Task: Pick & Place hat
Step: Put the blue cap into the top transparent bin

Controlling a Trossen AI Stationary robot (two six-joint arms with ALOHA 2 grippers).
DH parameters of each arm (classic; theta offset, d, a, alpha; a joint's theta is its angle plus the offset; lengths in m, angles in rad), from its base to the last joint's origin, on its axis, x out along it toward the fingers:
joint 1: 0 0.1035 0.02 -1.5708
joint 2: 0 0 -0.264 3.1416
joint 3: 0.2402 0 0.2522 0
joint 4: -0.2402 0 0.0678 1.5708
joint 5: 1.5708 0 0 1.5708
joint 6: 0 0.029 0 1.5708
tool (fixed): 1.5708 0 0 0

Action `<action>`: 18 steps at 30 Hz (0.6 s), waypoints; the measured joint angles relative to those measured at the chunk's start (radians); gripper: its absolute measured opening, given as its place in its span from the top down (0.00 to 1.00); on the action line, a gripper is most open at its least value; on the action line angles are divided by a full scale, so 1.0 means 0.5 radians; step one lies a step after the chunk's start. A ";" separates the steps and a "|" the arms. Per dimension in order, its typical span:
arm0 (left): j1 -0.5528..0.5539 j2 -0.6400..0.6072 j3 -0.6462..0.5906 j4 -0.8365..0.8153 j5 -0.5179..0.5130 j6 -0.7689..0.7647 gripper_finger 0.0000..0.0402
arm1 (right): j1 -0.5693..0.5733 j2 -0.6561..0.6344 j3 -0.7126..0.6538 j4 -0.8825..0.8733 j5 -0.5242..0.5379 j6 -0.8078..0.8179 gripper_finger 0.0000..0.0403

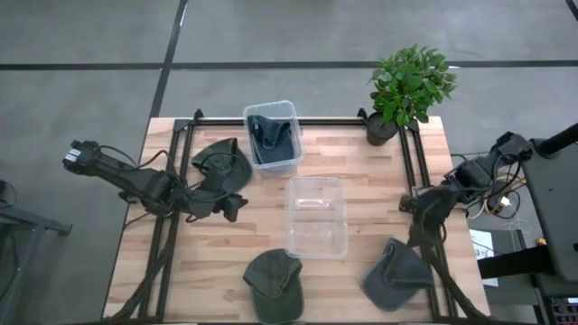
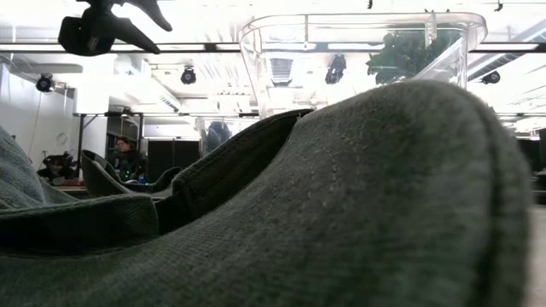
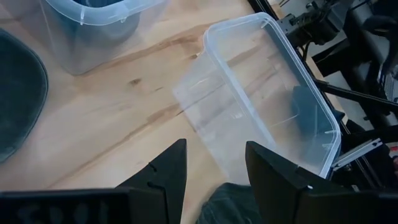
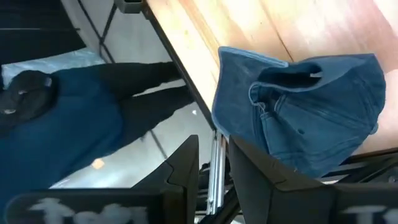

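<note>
Three caps lie on the wooden table: a dark green cap at the left, a dark green cap at the near edge that fills the low view, and a blue-grey cap at the near right. A fourth, dark blue hat sits in the far clear bin. My left gripper is open and hovers left of the empty clear bin. My right gripper is nearly closed above the table's right edge, just off the blue-grey cap.
A potted plant stands at the far right corner. Black frame rails run along both sides of the table. In the right wrist view a person in dark blue is beyond the table edge. Bare wood lies between the bins and the plant.
</note>
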 joint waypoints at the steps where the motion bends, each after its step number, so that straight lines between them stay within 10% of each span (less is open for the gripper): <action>1: 0.000 0.000 0.000 -0.008 -0.002 0.007 0.61 | 0.041 0.045 0.026 0.001 0.023 0.013 0.79; 18: 0.002 0.000 0.000 -0.035 -0.021 0.158 0.61 | 0.850 1.065 0.328 0.004 0.200 0.076 0.79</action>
